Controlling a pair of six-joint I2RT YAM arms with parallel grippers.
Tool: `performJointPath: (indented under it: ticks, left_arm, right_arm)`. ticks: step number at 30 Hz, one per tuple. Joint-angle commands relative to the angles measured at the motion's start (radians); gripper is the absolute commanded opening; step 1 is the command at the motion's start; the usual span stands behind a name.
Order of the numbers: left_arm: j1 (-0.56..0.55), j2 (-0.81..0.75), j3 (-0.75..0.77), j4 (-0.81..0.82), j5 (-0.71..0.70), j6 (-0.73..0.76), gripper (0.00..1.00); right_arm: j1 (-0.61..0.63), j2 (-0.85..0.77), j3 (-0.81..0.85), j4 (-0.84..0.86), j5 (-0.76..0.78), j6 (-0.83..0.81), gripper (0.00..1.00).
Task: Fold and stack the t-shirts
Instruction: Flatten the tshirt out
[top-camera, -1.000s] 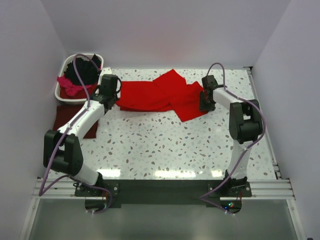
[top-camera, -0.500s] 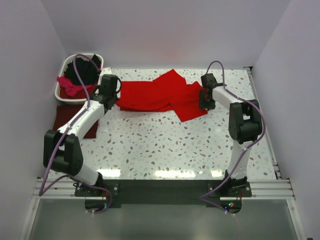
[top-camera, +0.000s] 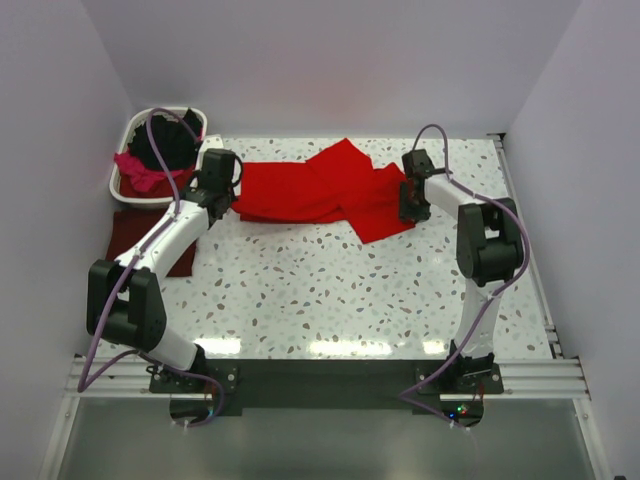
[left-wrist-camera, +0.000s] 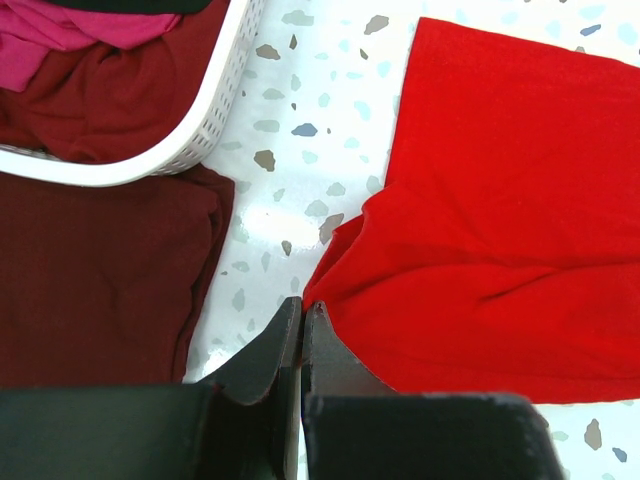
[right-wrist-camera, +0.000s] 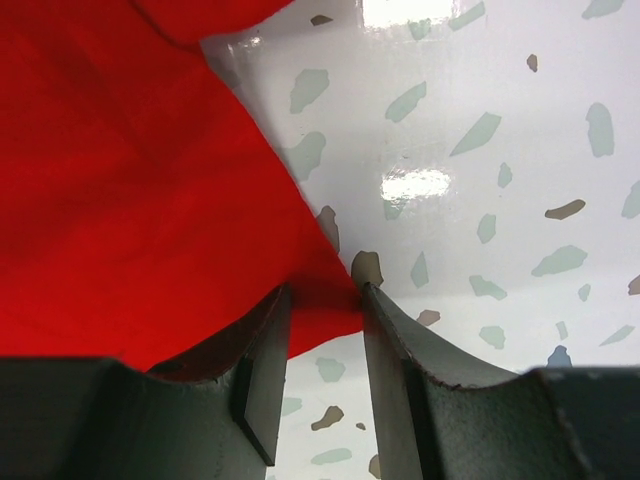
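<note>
A bright red t-shirt (top-camera: 320, 190) lies spread across the far part of the table, partly folded over itself. My left gripper (top-camera: 230, 203) is at its left end. In the left wrist view the jaws (left-wrist-camera: 302, 305) are shut, with the bunched corner of the red t-shirt (left-wrist-camera: 500, 220) pinched at their tips. My right gripper (top-camera: 411, 207) is at the shirt's right end. It stands open (right-wrist-camera: 322, 295), low over the table, with a corner of the red t-shirt (right-wrist-camera: 120, 180) lying between its fingers. A dark maroon t-shirt (top-camera: 135, 235) lies folded at the left edge.
A white laundry basket (top-camera: 122, 185) stands at the far left corner, holding a pink shirt (top-camera: 135, 172) and a black one (top-camera: 165, 145). In the left wrist view the basket's rim (left-wrist-camera: 200, 130) is just beyond the maroon t-shirt (left-wrist-camera: 90, 280). Walls enclose the table on three sides.
My right gripper has shifted slightly at the red shirt's right corner. The left arm and the cloth look unchanged.
</note>
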Motion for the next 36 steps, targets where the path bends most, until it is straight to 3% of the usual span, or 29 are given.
performJointPath:
  ticks: [1,7,13,18,24,28,31,36]
  left_arm:
    - [0.015,-0.013,0.004,0.012,-0.006,-0.006,0.00]
    - [0.020,-0.010,0.004,0.010,-0.006,-0.004,0.00]
    - [0.026,-0.008,0.015,0.001,-0.002,0.000,0.00]
    - [0.050,0.027,0.091,-0.011,0.020,-0.024,0.00]
    - [0.050,0.160,0.442,-0.178,0.018,-0.047,0.00]
    - [0.050,0.138,0.703,-0.292,0.020,-0.055,0.00]
    - [0.050,0.041,0.775,-0.316,0.020,-0.052,0.00]
    - [0.047,-0.212,0.725,-0.271,0.086,-0.050,0.00]
  right_arm:
    - [-0.008,0.016,-0.045,0.013,0.003,-0.009,0.39]
    - [-0.008,0.002,-0.082,0.016,-0.014,-0.027,0.28]
    - [-0.008,-0.026,-0.070,0.013,-0.008,-0.036,0.01]
    - [-0.018,-0.101,0.071,-0.079,0.020,-0.027,0.00]
    - [-0.080,-0.190,0.502,-0.298,0.088,-0.003,0.00]
    - [-0.126,-0.262,0.809,-0.413,0.090,-0.016,0.00]
    - [-0.147,-0.387,0.860,-0.444,0.128,-0.050,0.00]
    - [-0.152,-0.694,0.735,-0.378,0.220,-0.105,0.00]
